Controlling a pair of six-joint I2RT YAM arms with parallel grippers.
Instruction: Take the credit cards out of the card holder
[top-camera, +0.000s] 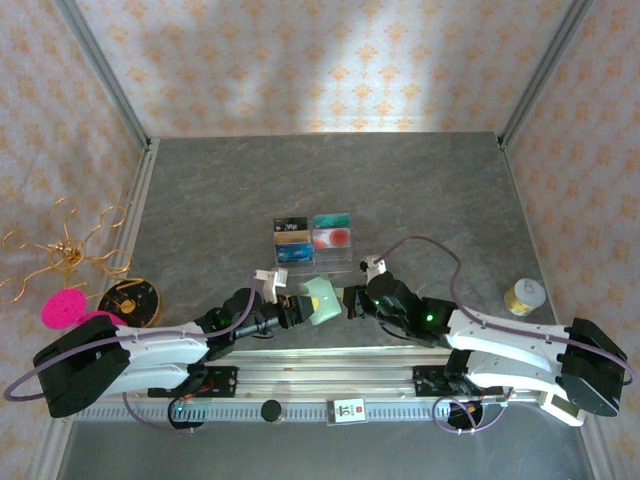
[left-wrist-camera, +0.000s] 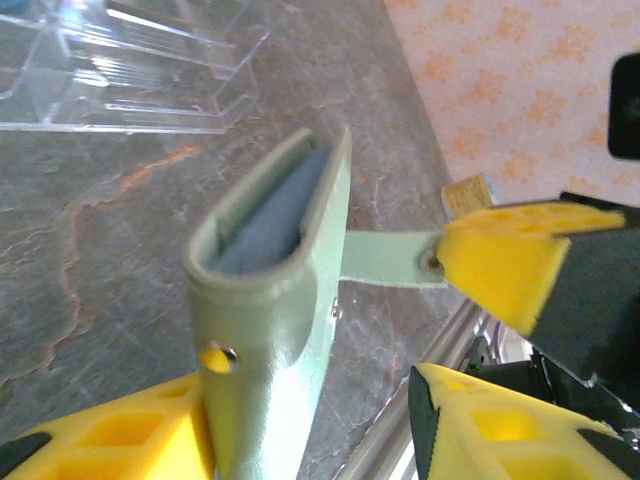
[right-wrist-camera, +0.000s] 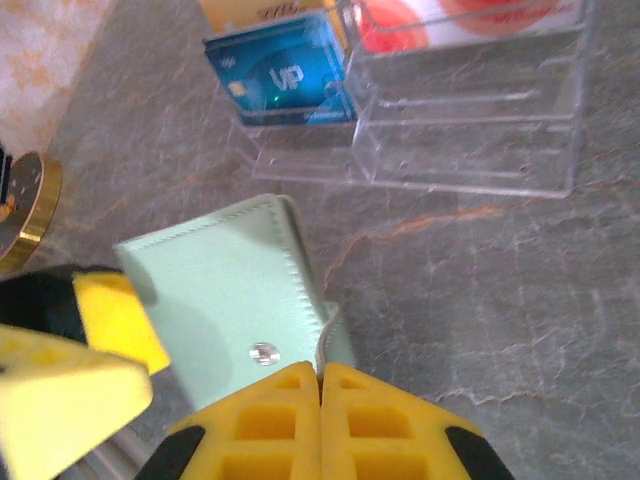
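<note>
Marble tabletop (top-camera: 300, 180); card holder (top-camera: 320, 297) standing edgewise

Top edge crops clear tray (left-wrist-camera: 150, 105); bottom edge cuts card holder (left-wrist-camera: 272, 340).

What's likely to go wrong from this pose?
1. The left gripper is open around the card holder, so only the right gripper, shut on the snap tab, holds it. It may swing or slip out.
2. The clear tray sits close behind, and pulling the holder open might knock it.
</note>
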